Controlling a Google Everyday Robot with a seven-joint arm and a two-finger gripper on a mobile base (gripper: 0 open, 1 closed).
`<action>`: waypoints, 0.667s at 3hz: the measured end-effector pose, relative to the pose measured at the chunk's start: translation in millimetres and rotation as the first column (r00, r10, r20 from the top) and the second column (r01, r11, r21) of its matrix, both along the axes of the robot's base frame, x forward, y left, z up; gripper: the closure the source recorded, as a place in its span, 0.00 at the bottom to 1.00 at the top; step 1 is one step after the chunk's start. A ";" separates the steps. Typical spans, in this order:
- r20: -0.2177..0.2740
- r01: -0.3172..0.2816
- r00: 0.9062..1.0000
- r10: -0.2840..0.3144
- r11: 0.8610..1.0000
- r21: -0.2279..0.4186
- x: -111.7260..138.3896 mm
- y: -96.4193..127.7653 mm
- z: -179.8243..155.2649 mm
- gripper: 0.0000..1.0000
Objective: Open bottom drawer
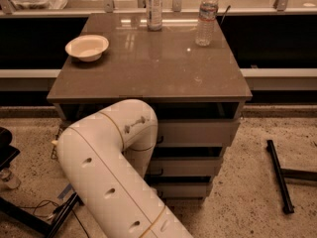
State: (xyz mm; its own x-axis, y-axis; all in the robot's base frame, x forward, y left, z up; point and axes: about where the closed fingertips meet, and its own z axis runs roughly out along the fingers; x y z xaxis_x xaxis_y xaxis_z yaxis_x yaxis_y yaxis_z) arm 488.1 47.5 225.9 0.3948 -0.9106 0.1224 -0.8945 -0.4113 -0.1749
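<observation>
The cabinet (148, 68) has three grey-beige drawer fronts under its brown top. The bottom drawer (185, 190) is the lowest and slimmest front, just above the floor. It looks shut, and the right end of its small black handle (159, 195) shows beside my arm. My white arm (106, 167) rises from the bottom edge, bends at the left and curls back toward the drawers' left half. My gripper is hidden behind the arm, somewhere in front of the drawer fronts. The top drawer (198, 132) and middle drawer (188, 166) also look shut.
A white bowl (87, 47) and two water bottles (154, 6) (206, 16) stand on the cabinet top. A black bar (280, 175) lies on the speckled floor at the right. A black stand with cables (29, 217) is at the lower left.
</observation>
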 end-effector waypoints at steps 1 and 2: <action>-0.072 0.078 0.994 -0.079 0.997 -0.016 23.3 -12.2 -22.3 0.00; -0.147 0.095 0.985 -0.093 0.995 0.004 10.1 -13.8 -25.8 0.00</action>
